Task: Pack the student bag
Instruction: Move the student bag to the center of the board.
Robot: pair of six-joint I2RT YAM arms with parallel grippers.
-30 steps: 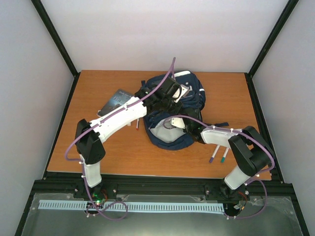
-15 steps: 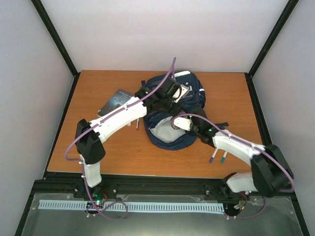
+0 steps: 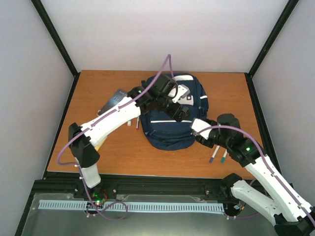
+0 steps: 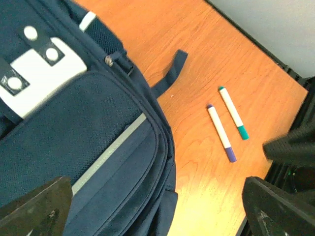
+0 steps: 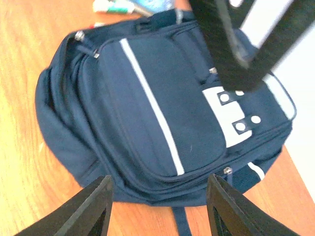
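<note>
Student bag (image 3: 170, 130) lying front face up at the centre of the worktop (image 3: 98, 98). The left jaws hang above its front pocket, spread wide and empty. The right jaws, beside its near right corner, stand apart with nothing between them. A purple-capped marker (image 4: 221, 132) and a green-capped marker (image 4: 234, 119) lie side by side to the right of the bag.

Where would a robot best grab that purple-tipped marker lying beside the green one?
Take the purple-tipped marker at the middle of its white barrel, probably coming straight down with the jaws across it. It lies flat on the table, so only its top and sides are free. The green-tipped marker lies close beside it, not touching, so one jaw must slip into that gap.
</note>
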